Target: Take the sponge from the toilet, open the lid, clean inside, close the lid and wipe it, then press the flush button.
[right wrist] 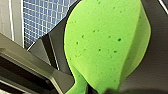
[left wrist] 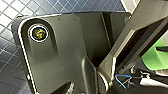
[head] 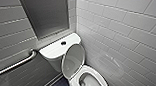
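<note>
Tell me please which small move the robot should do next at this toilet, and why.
Probably bring the sponge down toward the inside of the toilet. The lid already stands open against the tank, the bowl is exposed, and the sponge shows close up in the right wrist view, off the toilet, so it seems ready for cleaning inside.

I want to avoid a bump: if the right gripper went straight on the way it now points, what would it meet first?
The bright green flat sponge it carries leads; beyond it, probably the blue tiled floor, though depth is unclear.
</note>
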